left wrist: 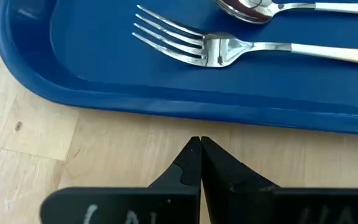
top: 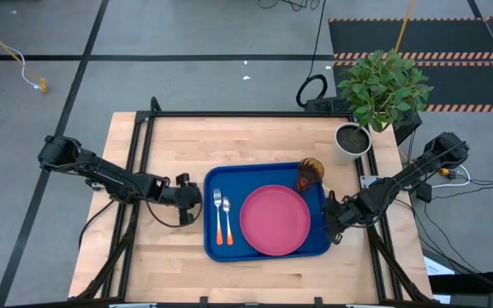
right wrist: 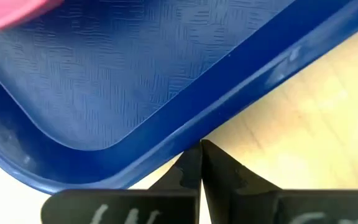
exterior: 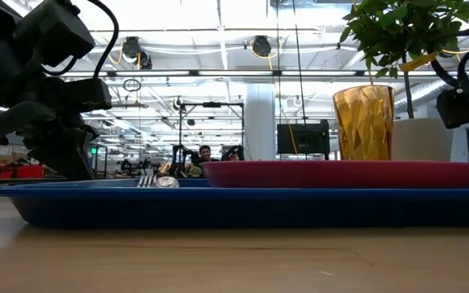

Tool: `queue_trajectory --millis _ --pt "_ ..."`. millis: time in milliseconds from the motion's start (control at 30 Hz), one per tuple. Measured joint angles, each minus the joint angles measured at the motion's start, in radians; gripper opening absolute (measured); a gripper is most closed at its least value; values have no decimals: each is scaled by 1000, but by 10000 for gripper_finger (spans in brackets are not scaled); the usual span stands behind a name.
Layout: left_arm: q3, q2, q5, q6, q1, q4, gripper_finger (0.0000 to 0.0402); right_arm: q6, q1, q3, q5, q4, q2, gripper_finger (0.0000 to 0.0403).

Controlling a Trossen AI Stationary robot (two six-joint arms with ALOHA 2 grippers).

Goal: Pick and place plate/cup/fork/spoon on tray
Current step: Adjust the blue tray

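The blue tray (top: 268, 248) lies on the wooden table. On it lie the pink-red plate (top: 274, 220), the amber cup (top: 309, 174) standing upright at the far right corner, and the fork (top: 218, 216) and spoon (top: 227, 217) side by side at the left, orange handles toward the near edge. The left wrist view shows the fork (left wrist: 191, 45) and spoon (left wrist: 247, 9) inside the tray's rim (left wrist: 166, 102). My left gripper (top: 197, 196) is shut and empty just left of the tray. My right gripper (top: 329, 224) is shut and empty just right of the tray's near right corner (right wrist: 135, 155).
A potted green plant (top: 382, 90) in a white pot (top: 352, 139) stands at the table's far right corner. A black frame (top: 229, 115) runs along the table's far and left sides. Bare wood lies near the front edge.
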Motion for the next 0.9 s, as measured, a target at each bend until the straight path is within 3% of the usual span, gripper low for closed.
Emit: queue_trajectory --millis 367,900 --pt "-1 0 -11 13 9 -9 1 72 -5 0 -16 118 0 0" --pt "-1 0 4 39 72 -11 1 52 -8 2 3 123 0 0"
